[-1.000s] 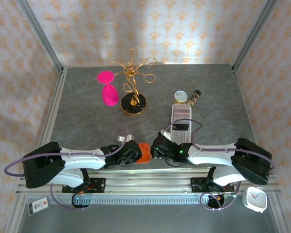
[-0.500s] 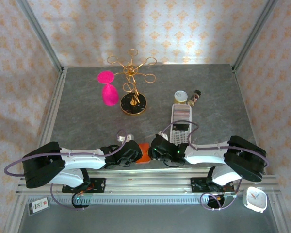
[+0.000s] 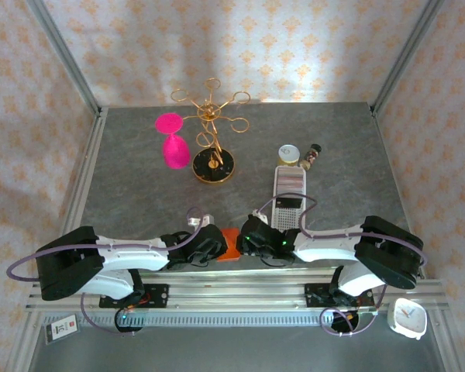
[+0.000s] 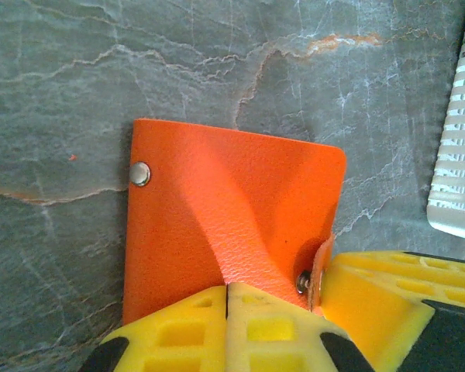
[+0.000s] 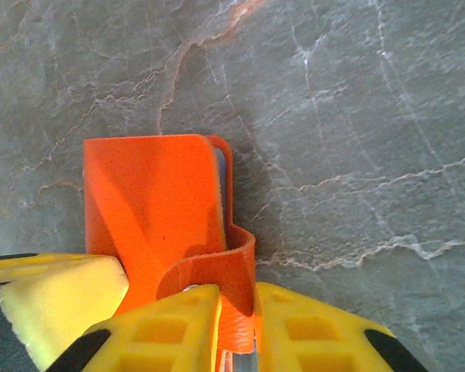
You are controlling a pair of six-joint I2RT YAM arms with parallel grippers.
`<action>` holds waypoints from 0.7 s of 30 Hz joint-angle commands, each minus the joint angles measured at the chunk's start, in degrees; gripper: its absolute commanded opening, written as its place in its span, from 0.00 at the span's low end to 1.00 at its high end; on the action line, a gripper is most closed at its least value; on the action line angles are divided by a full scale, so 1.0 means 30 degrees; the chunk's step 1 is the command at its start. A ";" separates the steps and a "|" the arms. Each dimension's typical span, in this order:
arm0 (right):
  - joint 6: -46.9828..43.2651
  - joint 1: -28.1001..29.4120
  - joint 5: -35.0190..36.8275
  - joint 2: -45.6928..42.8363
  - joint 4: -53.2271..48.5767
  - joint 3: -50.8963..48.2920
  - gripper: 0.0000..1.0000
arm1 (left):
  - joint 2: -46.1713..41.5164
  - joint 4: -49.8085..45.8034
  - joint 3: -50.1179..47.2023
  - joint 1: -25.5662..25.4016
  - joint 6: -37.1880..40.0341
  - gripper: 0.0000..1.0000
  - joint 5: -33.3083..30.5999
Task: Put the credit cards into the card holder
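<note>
Where my two wrists meet at the near edge of the table [image 3: 139, 194], my left gripper [image 4: 226, 329] is clenched, its fingers pressed together on the near edge of the card holder [image 4: 232, 209], whose orange cover ridges up into their seam. My right gripper [image 5: 237, 329] is partly open at a curled flap of the same holder, loose between its yellow pads. Beyond the holder to the right lies a white slotted tray [image 3: 288, 198] with a small jar [image 3: 288, 154] just behind it, and farther back to the left stands a gold wire stand [image 3: 212, 155] beside a pink glass [image 3: 173, 147]
</note>
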 commanded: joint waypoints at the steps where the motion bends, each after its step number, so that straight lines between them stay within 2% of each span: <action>1: 0.0086 -0.0094 -0.0054 0.0781 -0.0315 -0.0031 0.20 | 0.0581 -0.1062 -0.0451 -0.0183 0.0088 0.00 0.0030; 7: -0.0141 -0.0040 -0.0902 0.1342 0.0100 -0.0089 0.19 | 0.0776 -0.0337 -0.0577 -0.0179 -0.0080 0.00 0.0173; 21: 0.0638 -0.0153 -0.0947 -0.0263 0.3131 -0.1713 0.19 | 0.1438 0.0408 -0.0625 -0.0176 -0.0058 0.00 0.0467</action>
